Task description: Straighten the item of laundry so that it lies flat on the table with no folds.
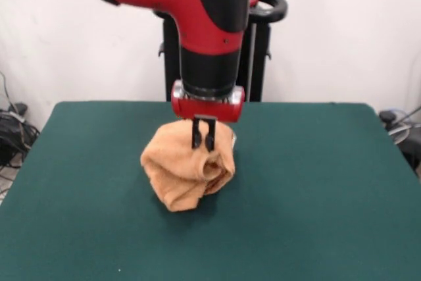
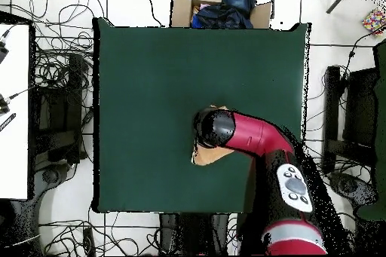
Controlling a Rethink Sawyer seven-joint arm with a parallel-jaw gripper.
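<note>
We see the pincer (image 1: 202, 141) hanging straight down from the red and black arm (image 1: 197, 4), its two black fingers (image 1: 195, 135) standing close together with only a narrow slit between them, their tips pressed into the top of the towel (image 1: 187, 169). It seems to us that they pinch a ridge of the cloth, though the front view is too coarse at the tips for us to be sure.

Directly beneath the pincer and spreading out to all sides of it, the orange-tan towel sits as a bunched, rounded heap, thick with folds and rolled edges, on the dark green table (image 1: 316, 182). Most of the heap lies below and on the camera's side of the fingers, with a lobe sagging down toward the table's near edge.

From overhead we find the arm's wrist covering the pincer entirely; only a tan corner of the towel (image 2: 209, 156) peeks out from under it, near the table's middle. Well beyond the pincer, past the table's far edge, a cardboard box (image 2: 219, 7) holds dark cloth.
</note>
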